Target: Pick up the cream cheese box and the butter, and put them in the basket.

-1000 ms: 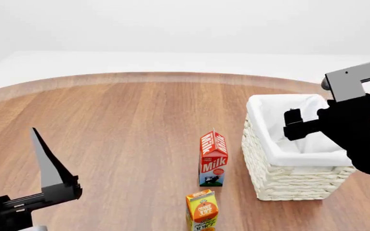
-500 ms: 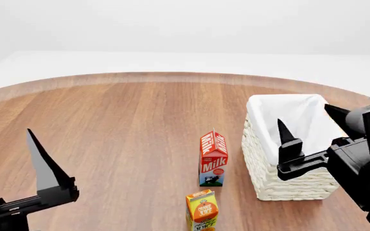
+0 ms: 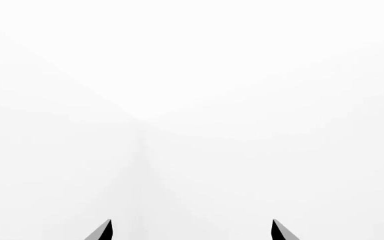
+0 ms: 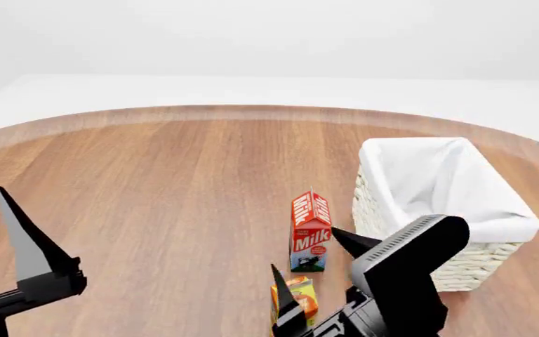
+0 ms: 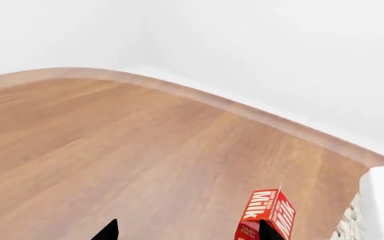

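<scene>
The basket (image 4: pixel 410 263), white wicker with a white cloth liner, stands at the table's right; its edge also shows in the right wrist view as the basket (image 5: pixel 383 200). Only cloth shows inside it. The cream cheese box and the butter are out of view in every frame. My right gripper (image 4: pixel 304 250) is low at the front centre, open, with its fingers spread beside the cartons and nothing between them. In its wrist view the right gripper (image 5: pixel 188 226) faces bare wood. My left gripper (image 3: pixel 191 223) is open and sees only white wall; one of its fingers (image 4: pixel 24 246) shows at the front left.
A red milk carton (image 4: pixel 311 230) stands upright just left of the basket and also appears as the milk carton (image 5: pixel 267 215) by one right fingertip. An orange juice carton (image 4: pixel 297 298) stands in front of it, partly behind my right gripper. The round wooden table (image 4: pixel 176 182) stretches left.
My right arm has swung from over the basket down and left to the front centre, by the cartons. The left gripper has drifted slightly left and lower.
</scene>
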Controlling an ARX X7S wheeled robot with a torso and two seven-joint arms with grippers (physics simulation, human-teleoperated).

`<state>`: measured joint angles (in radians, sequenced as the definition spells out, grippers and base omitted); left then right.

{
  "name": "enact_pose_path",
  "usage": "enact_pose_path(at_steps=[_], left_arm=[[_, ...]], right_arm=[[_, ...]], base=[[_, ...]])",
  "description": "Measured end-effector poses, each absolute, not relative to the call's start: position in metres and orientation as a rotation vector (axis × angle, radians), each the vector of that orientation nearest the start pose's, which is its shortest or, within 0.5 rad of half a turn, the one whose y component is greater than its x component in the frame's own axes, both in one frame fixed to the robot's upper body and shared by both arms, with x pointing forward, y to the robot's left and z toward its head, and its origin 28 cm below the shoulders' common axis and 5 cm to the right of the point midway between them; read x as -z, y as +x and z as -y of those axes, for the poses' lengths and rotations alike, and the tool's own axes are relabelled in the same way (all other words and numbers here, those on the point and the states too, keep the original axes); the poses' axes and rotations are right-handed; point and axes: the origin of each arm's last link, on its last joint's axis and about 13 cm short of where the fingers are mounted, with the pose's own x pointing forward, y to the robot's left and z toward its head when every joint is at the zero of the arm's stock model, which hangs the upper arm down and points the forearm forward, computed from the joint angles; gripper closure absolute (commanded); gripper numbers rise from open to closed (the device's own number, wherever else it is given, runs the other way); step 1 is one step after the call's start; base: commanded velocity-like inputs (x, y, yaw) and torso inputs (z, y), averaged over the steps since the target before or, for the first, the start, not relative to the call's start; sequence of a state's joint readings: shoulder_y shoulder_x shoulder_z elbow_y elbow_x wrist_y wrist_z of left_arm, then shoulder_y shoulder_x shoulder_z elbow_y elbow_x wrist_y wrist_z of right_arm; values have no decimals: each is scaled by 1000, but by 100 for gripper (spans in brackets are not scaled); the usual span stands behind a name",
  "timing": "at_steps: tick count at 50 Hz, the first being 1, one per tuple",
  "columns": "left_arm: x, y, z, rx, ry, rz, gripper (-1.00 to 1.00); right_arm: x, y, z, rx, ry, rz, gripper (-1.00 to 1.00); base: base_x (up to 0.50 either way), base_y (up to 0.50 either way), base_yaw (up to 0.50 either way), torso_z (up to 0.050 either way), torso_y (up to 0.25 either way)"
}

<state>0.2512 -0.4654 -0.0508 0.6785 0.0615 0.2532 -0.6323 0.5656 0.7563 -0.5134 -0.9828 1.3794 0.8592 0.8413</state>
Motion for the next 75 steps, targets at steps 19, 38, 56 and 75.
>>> enact_pose_path(at_steps=[19, 38, 56, 75], left_arm=[[-147, 147, -273, -429, 264, 812, -100], [-146, 146, -279, -459, 269, 808, -100], [-144, 146, -284, -480, 270, 800, -100], [-143, 146, -285, -485, 269, 798, -100]], right_arm=[[-170, 125, 41, -661, -102, -182, -100], [-168, 112, 7, -728, -30, -198, -100], [-165, 107, -13, -717, 103, -317, -100], [-161, 99, -24, -658, 194, -505, -100]], base=[[0, 0, 0, 0, 0], [0, 0, 0, 0, 0], [0, 0, 0, 0, 0], [0, 0, 0, 0, 0]])
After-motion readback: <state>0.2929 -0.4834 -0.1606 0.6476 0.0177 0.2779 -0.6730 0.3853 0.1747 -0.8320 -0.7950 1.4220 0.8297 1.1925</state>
